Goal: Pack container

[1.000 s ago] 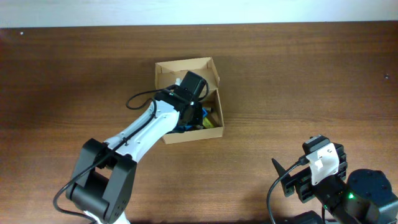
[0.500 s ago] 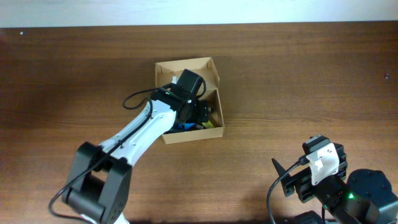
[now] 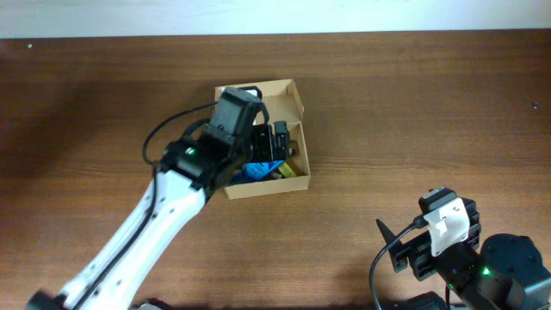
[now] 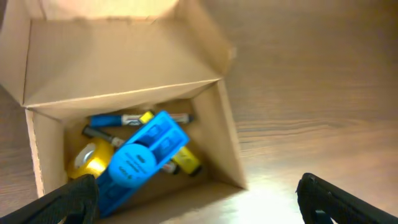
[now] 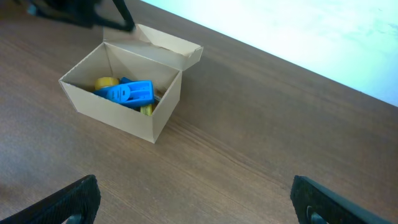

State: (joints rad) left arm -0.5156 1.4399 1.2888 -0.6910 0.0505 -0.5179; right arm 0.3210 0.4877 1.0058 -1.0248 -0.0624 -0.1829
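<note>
The container (image 3: 266, 183) is a tan cardboard box near the table's middle, its flap lid (image 3: 285, 92) open toward the back. My left gripper (image 3: 274, 144) hovers open above its mouth, holding nothing. In the left wrist view the container (image 4: 227, 134) holds a flat blue plastic case (image 4: 143, 161) lying tilted on blue and yellow markers (image 4: 134, 118) and a yellow roll (image 4: 87, 158); the left gripper (image 4: 199, 202) has its jaws wide apart. My right gripper (image 5: 196, 199) stands open and empty over bare wood, well short of the container (image 5: 112, 116).
The dark wooden table (image 3: 413, 112) stretches all around the box. A pale wall strip (image 3: 275, 15) marks the far edge. The right arm (image 3: 448, 245) sits at the front right corner. The left arm (image 3: 164, 215) stretches from the front left to the box.
The left gripper has opened and risen out of the box, leaving the blue case inside. The right arm has not moved.
</note>
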